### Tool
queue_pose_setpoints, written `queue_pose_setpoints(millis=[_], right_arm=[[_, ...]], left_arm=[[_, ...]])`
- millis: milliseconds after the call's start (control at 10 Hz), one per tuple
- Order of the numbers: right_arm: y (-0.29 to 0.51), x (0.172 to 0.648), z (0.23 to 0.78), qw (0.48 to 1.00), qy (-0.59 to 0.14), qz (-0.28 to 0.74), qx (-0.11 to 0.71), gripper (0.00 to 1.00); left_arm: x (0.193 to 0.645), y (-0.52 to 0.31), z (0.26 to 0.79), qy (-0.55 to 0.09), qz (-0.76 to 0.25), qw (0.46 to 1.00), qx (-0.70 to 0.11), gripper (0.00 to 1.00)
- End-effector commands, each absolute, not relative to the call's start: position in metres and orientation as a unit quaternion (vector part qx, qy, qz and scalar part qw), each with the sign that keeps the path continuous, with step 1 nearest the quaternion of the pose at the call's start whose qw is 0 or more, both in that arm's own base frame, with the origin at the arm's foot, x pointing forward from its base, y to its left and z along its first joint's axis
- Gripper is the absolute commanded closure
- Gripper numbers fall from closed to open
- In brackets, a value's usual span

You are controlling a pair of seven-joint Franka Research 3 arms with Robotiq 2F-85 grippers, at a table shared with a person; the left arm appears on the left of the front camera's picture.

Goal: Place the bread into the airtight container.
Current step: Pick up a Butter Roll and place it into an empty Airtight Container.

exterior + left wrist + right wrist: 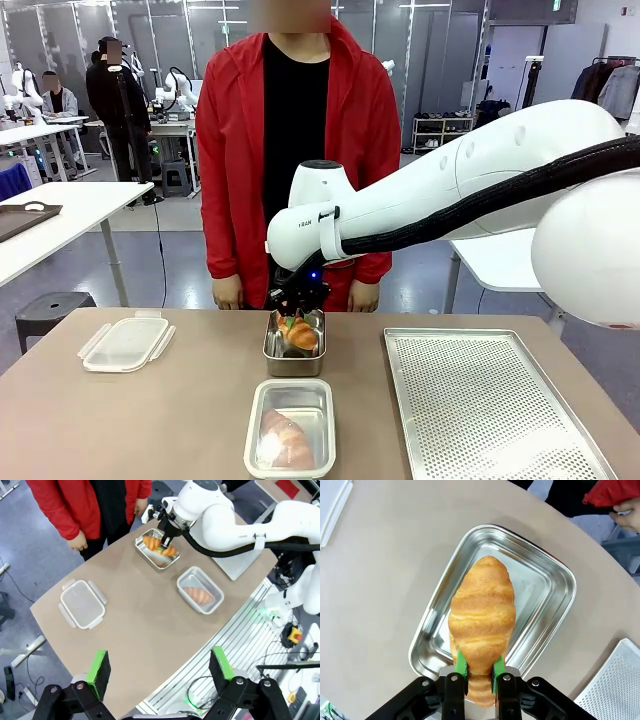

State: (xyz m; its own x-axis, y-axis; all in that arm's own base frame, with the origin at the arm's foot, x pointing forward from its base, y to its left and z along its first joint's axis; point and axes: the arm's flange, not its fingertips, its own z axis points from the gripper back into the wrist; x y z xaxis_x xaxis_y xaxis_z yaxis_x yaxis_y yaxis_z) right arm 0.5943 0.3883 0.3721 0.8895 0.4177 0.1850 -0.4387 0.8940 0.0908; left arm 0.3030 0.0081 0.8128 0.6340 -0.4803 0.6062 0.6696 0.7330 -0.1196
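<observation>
Currently your right gripper (475,672) is opening on the near end of a golden, ridged croissant-shaped bread roll (482,615); both green pads (460,662) are at its sides in the right wrist view. The roll stretches away from the fingertips over a shiny rectangular stainless-steel tray (547,587), which lies directly under the gripper. I cannot tell whether the roll is lifted off the tray floor or touching it.

In the left wrist view no 2nd roll appears to lie in that tray beside this one.

Step in hand, as I judge it: release of a roll in the steel tray, grip opening, withdrawal not yet begun.

The clear rectangular airtight container (290,427) sits on the brown table (150,420), nearer the robot than the gripper and just beside the steel tray. It already holds 1 brown roll (284,438). Its translucent clip lid (126,343) lies well off to the gripper's left. A perforated metal baking sheet (490,400) lies to the gripper's right.

Your left gripper (162,672) hangs high above the table, fingers spread apart, holding nothing.

Next move calls for: let the roll go in the steel tray, then raise the empty gripper clear of the tray rim.
</observation>
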Motion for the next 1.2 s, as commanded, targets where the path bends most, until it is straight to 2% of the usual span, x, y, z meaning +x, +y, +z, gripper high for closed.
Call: queue_pose_setpoints(millis=[0, 100, 200, 400, 500, 600, 800, 900, 1100], right_arm=[[0.385, 0.596, 0.370, 0.975, -0.079, 0.201, 0.059, 0.34], [0.383, 0.596, 0.370, 0.974, -0.077, 0.202, 0.061, 0.32], [0.382, 0.596, 0.370, 0.975, -0.073, 0.201, 0.059, 0.00], [0.379, 0.599, 0.365, 0.975, -0.070, 0.201, 0.061, 0.00], [0.375, 0.601, 0.362, 0.976, -0.065, 0.200, 0.064, 0.08], [0.371, 0.604, 0.362, 0.974, -0.069, 0.204, 0.072, 0.00], [0.357, 0.609, 0.360, 0.968, -0.069, 0.222, 0.098, 0.00], [0.372, 0.604, 0.362, 0.974, -0.069, 0.206, 0.064, 0.00], [0.372, 0.604, 0.362, 0.974, -0.069, 0.206, 0.064, 0.00]], left_arm=[[0.302, 0.008, 0.815, -0.278, -0.329, 0.886, -0.170, 0.00], [0.302, 0.008, 0.815, -0.278, -0.329, 0.886, -0.170, 0.00], [0.302, 0.008, 0.815, -0.278, -0.329, 0.886, -0.170, 0.00], [0.302, 0.008, 0.815, -0.278, -0.329, 0.886, -0.170, 0.00], [0.302, 0.008, 0.815, -0.278, -0.329, 0.886, -0.170, 0.00], [0.302, 0.008, 0.815, -0.278, -0.329, 0.886, -0.170, 0.00], [0.302, 0.008, 0.815, -0.278, -0.329, 0.886, -0.170, 0.00], [0.302, 0.008, 0.815, -0.278, -0.329, 0.886, -0.170, 0.00], [0.302, 0.008, 0.815, -0.278, -0.329, 0.886, -0.170, 0.00]])
